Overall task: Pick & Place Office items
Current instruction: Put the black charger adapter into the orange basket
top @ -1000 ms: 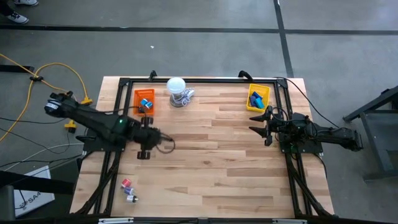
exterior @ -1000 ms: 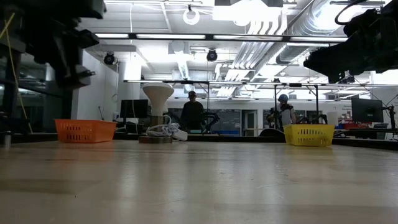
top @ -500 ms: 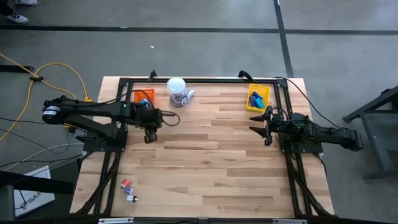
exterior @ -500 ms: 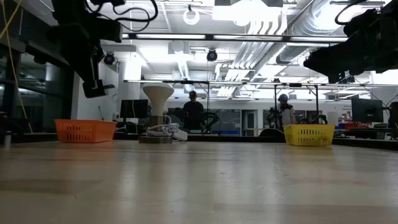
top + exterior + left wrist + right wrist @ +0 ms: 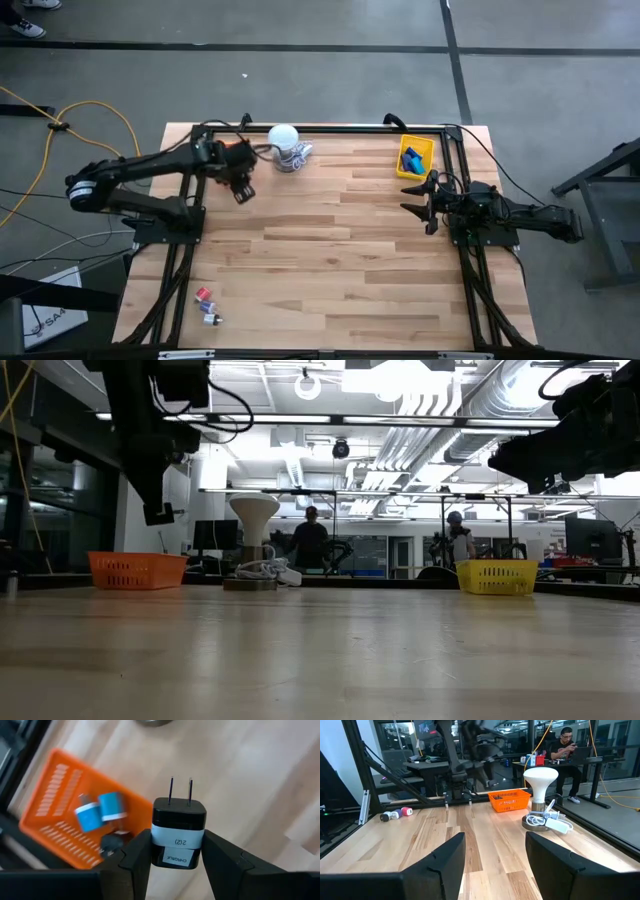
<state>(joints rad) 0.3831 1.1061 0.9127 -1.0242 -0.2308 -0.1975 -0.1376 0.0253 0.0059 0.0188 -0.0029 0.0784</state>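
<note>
Right now a black plug [image 5: 178, 835] with a white label and two metal pins is squeezed between the two fingers [image 5: 137, 857] of the left gripper [image 5: 240, 186]. That gripper hangs in the air beside the orange tray [image 5: 55, 820], near the far left corner of the bench [image 5: 330, 260]. Two blue and white blocks [image 5: 100, 811] and a small black piece [image 5: 111, 845] lie inside the orange tray. Near the front left corner of the bench sit a little red bit [image 5: 203, 296] and a little white bit [image 5: 211, 318], close to each other. A white round-topped thing [image 5: 285, 146] with a cord stands at the far edge, just beside the orange tray. At the far right corner is the yellow tray [image 5: 414, 158], with some blue pieces [image 5: 412, 157] in it. The right gripper [image 5: 418, 196] waits near the right edge, below the yellow tray, with its fingers spread apart and nothing between them. Two people [image 5: 311, 542] show in the room behind the bench.
</note>
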